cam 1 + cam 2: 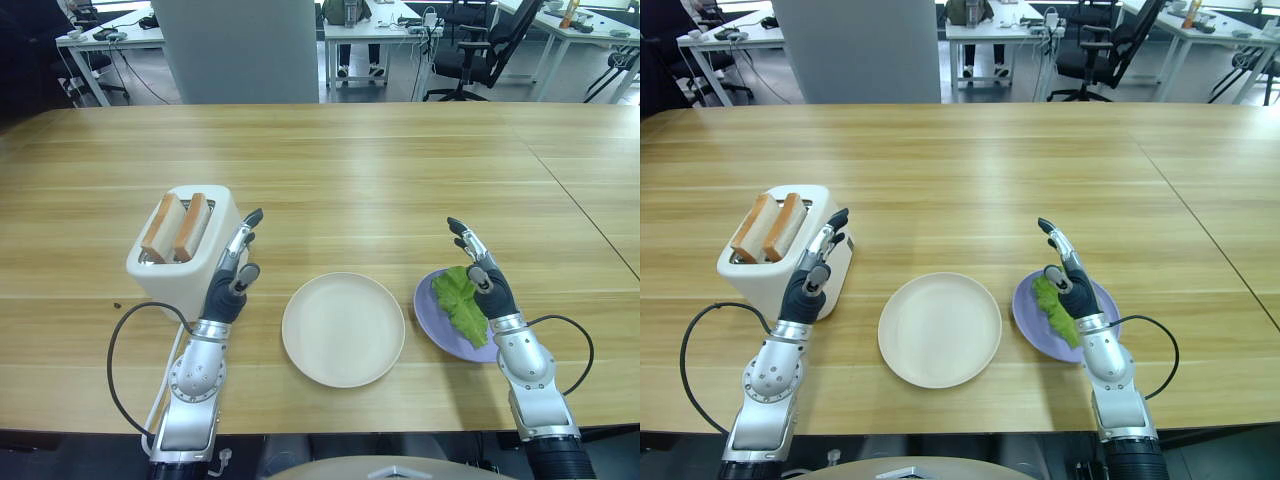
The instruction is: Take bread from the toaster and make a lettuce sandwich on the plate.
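Looking across the wooden table (pixel 400 170); white toaster (pixel 160 278) sits front-left; cream plate (pixel 343 329) centre front; smaller purple plate (pixel 432 312) just right of it, not touching; left hand (pixel 233 280) up beside the toaster's right side, fingers straight and spread, holding nothing, contact with toaster can't tell; right hand (pixel 484 272) over the purple plate's right part, fingers likewise straight, nothing held; two bread slices (pixel 176 228) upright in the toaster slots; lettuce leaf (pixel 458 303) lying on the purple plate, just left of the right hand.
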{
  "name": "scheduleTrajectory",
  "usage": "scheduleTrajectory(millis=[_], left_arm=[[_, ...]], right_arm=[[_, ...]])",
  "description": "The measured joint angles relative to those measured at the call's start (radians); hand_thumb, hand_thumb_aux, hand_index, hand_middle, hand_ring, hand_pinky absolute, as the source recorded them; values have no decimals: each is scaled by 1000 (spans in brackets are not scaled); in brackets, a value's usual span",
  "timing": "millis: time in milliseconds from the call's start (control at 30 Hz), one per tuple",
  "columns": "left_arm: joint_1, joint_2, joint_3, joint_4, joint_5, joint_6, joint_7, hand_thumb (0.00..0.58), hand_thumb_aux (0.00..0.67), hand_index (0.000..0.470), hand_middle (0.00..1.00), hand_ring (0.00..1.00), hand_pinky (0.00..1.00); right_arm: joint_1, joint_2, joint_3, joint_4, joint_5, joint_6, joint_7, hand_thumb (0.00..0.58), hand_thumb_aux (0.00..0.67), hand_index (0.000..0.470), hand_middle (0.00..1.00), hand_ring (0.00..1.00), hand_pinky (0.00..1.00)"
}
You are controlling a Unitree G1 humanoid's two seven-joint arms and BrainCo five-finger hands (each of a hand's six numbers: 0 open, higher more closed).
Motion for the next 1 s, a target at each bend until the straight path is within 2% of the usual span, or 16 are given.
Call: scheduleTrajectory(millis=[500, 600, 767, 900, 1000], left_arm=[[-26, -1, 10, 29, 0, -11, 6, 0, 0, 0, 0, 0, 0], [-42, 3, 50, 20, 13, -5, 35, 0, 0, 0, 0, 0, 0], [-82, 71, 191, -93, 177, 104, 132, 0, 0, 0, 0, 0, 0], [-132, 151, 289, -191, 330, 242, 152, 0, 0, 0, 0, 0, 0], [-170, 239, 317, -192, 455, 357, 141, 0, 0, 0, 0, 0, 0]], right_arm=[[-14, 2, -3, 13, 1, -37, -4, 0, 0, 0, 0, 0, 0], [-14, 10, -2, 17, 1, -43, -7, 0, 0, 0, 0, 0, 0], [-16, 22, -1, 32, -1, -46, -16, 0, 0, 0, 0, 0, 0], [-19, 27, 0, 39, -4, -51, -20, 0, 0, 0, 0, 0, 0], [-21, 29, 0, 43, -5, -53, -22, 0, 0, 0, 0, 0, 0]])
